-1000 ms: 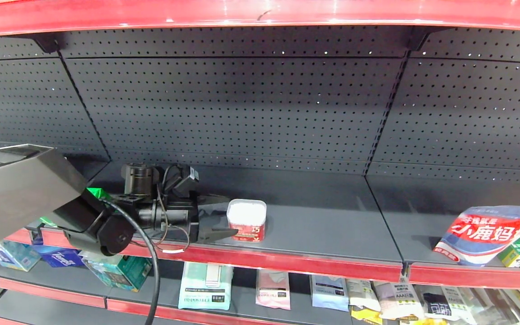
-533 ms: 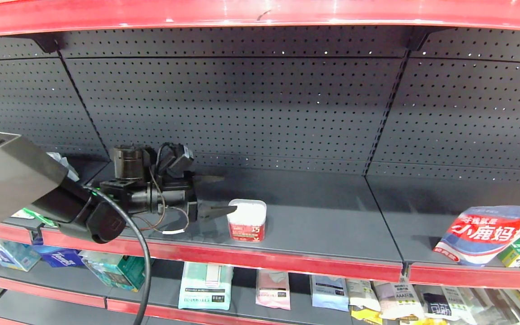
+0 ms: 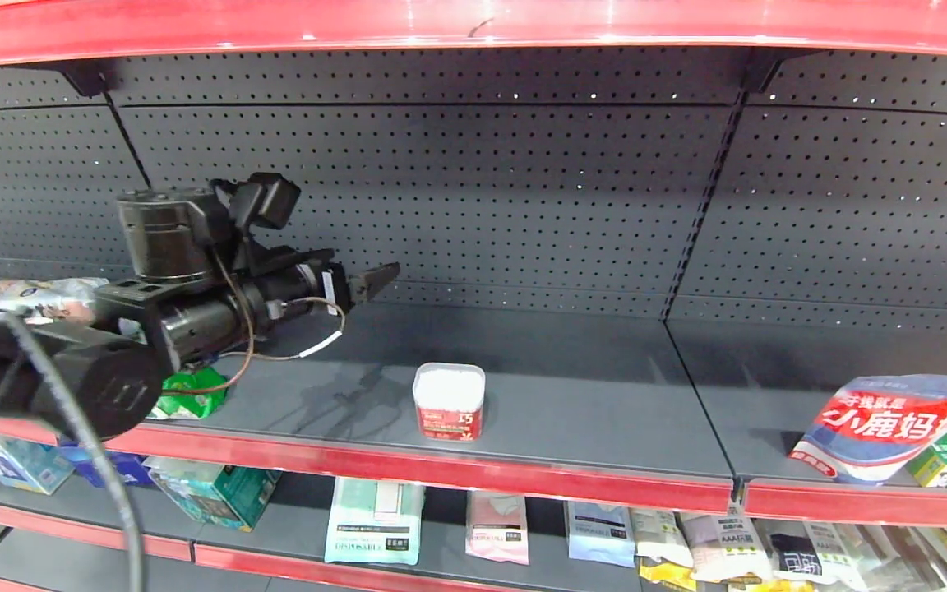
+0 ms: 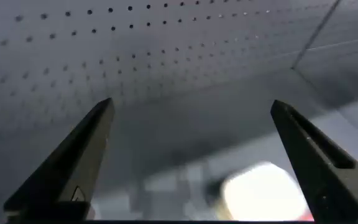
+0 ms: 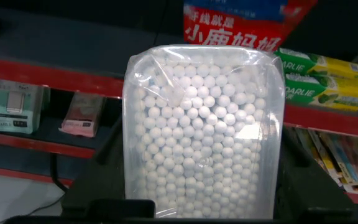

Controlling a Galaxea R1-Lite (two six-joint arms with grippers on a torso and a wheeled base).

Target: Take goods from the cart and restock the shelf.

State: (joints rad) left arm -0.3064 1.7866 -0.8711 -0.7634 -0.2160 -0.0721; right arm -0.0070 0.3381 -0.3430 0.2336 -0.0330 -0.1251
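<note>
Restocking is sitting mid-cycle, by my reading. Head view: your left tool [image 3: 375, 279] is hovering over the shelf [image 3: 572, 395], apart from the white-lidded tub [image 3: 449, 401] standing near its front edge. Left wrist view: that tool is gaping wide, carrying nothing. Right wrist view: your right tool [image 5: 204, 155] is clasping a clear tub of white-tipped cotton swabs; shelving it is likely coming next, needing a bare spot.

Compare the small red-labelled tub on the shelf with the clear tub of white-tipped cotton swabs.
The small red-labelled white-topped plastic tub is rigid and boxy; the clear plastic tub of white-tipped cotton swabs is too. The red-labelled tub stands on the grey metal shelf; the clear tub is off the shelves, in front of them. The shelved tub bears a red label; the clear one shows none. Both look white.
</note>
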